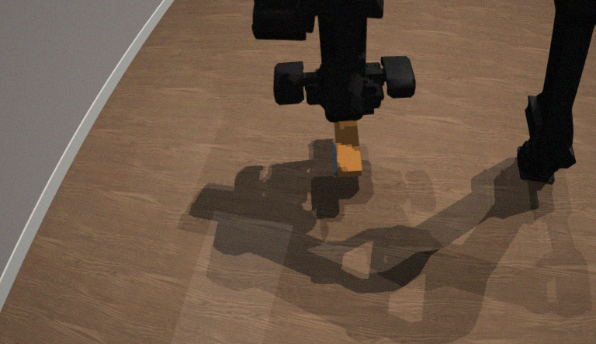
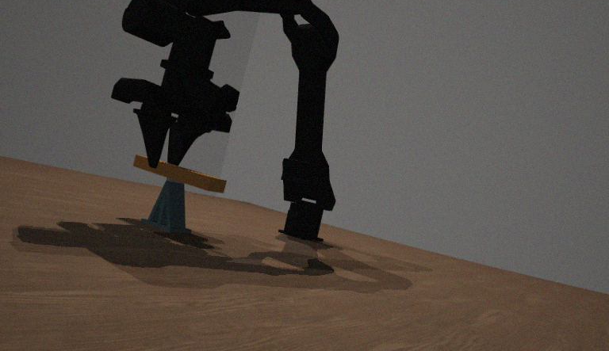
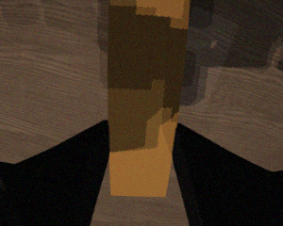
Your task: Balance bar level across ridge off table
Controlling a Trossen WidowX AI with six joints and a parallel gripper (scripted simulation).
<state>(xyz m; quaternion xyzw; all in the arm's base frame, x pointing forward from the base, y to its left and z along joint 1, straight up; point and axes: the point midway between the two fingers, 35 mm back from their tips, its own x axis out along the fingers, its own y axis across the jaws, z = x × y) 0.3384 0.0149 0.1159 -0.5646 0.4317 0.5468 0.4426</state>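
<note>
Long orange rectangular bar, clenched in black tapered jaws, over blue wedge-shaped ridge, inward from tabletop's far edge. Centre, level, lower gently; release evenly.

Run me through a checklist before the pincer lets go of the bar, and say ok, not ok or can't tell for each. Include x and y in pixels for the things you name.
1. Pincer [image 2: 165,165] [image 3: 141,130] closed on the orange bar [image 1: 348,159] [image 2: 203,179] [image 3: 141,173]: ok.
2. Bar clear of the table [image 1: 461,116] [image 2: 314,315] [image 3: 42,80]: ok, both ends are up.
3. Blue ridge [image 2: 173,206] standing upright under the bar: ok.
4. Bar's weight resting on the ridge: cannot tell, they look very close.
5. Bar level: cannot tell, the exterior view is itself tilted.
6. Balance point over the ridge: cannot tell.
</note>
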